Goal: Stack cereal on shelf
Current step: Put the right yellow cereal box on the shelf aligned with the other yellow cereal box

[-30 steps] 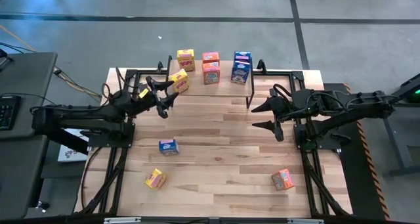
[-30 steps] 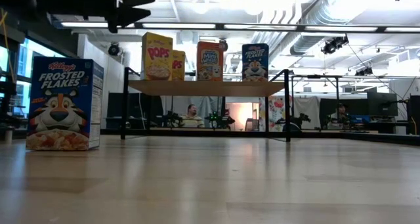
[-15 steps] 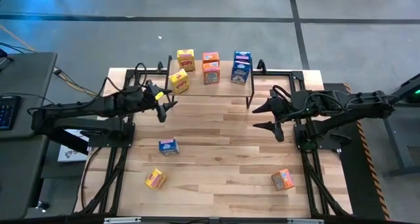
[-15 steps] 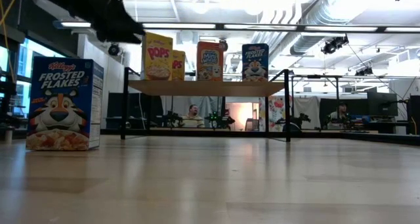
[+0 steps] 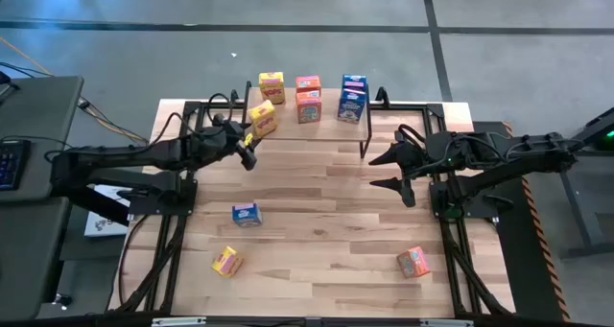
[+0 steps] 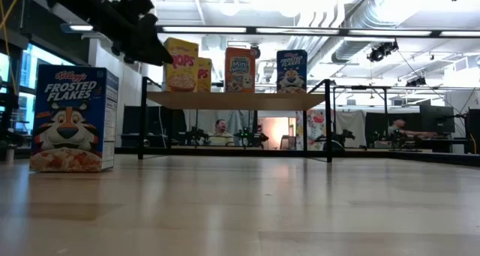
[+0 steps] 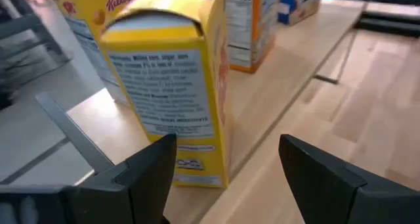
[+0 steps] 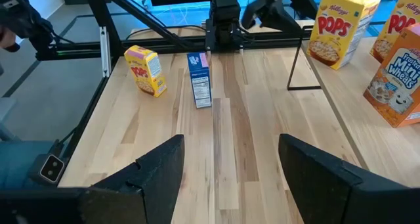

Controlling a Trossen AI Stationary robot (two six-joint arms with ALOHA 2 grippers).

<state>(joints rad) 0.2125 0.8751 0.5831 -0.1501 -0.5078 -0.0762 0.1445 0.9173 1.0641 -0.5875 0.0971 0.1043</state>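
At the front left corner of the shelf (image 5: 326, 135), we find the left gripper (image 5: 247, 151) released, its fingers spread and empty just beside a yellow Pops box (image 5: 262, 118). The left wrist view shows the side panel of this box between the fingers but not touched; its small print cannot be read.

Six boxes stand on the shelf: two yellow, two orange and two blue. Readable fronts in the low view are "Pops" on the yellow box, "Mini Wheats" on the orange box (image 6: 241, 69) and "Frosted Flakes" on the blue shelf box (image 6: 291, 70).

Three boxes lie on the tabletop (image 5: 326, 221): a blue Frosted Flakes box (image 5: 246, 214) left of centre, a yellow box (image 5: 226, 261) near the front left corner, and an orange box (image 5: 413, 261) near the front right corner.

The right gripper (image 5: 393, 170) hangs above the right side of the tabletop, fingers apart and empty.

We judge the step in hand to be the straightening of the crooked yellow Pops box on the shelf, with three boxes outstanding. The next move calls for the left gripper to go back to that Pops box and straighten it without toppling the boxes already standing.
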